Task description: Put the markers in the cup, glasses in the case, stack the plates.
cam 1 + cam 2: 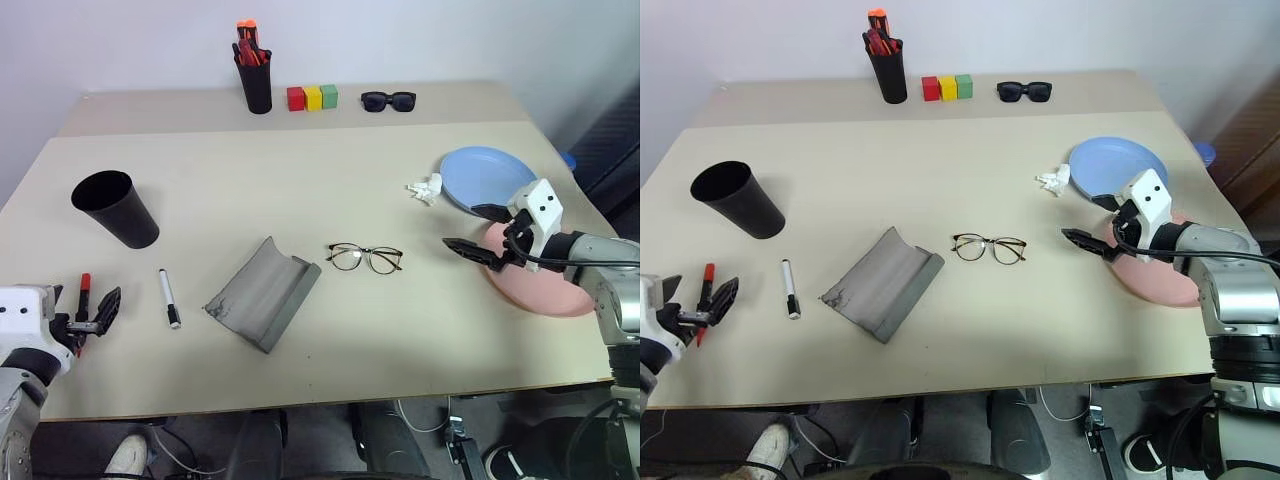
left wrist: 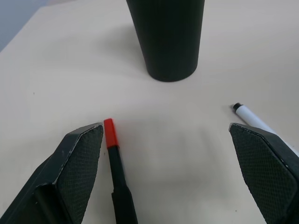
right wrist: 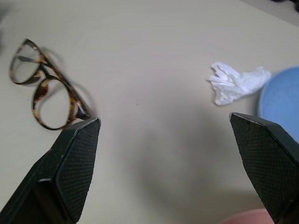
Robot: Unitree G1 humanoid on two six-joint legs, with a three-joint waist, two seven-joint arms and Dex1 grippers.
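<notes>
Across the head cam, table laid out wide: black cup [image 1: 115, 207] far L, white marker [image 1: 168, 297] just R of the red marker [image 1: 84, 291], both lying w/ long axis running away from the robot. Grey case [image 1: 265, 291] sat open mid-table, tortoiseshell glasses [image 1: 365, 257] just R of it. Blue plate [image 1: 488, 180] and pink plate [image 1: 545, 285] side by side at R edge, not stacked; crumpled tissue [image 1: 425, 188] beside the blue one. L gripper [image 1: 92, 314] hung low near the front edge, right by the red marker. R gripper [image 1: 470, 251] hovered over the pink plate's rim, tips aimed L at the glasses, a clear gap between.

L wrist cam: fingers [image 2: 77, 163] spread wide, nothing held. Red marker [image 2: 114, 161] lay just inside the one finger, axis along the reach, so probably a straight close gets it. Cup [image 2: 167, 37] dead ahead.

R wrist cam: fingers [image 3: 74, 158] released wide too, empty. Glasses [image 3: 46, 88] off beyond one fingertip, not centred. L arm looked nearer its pick.
</notes>
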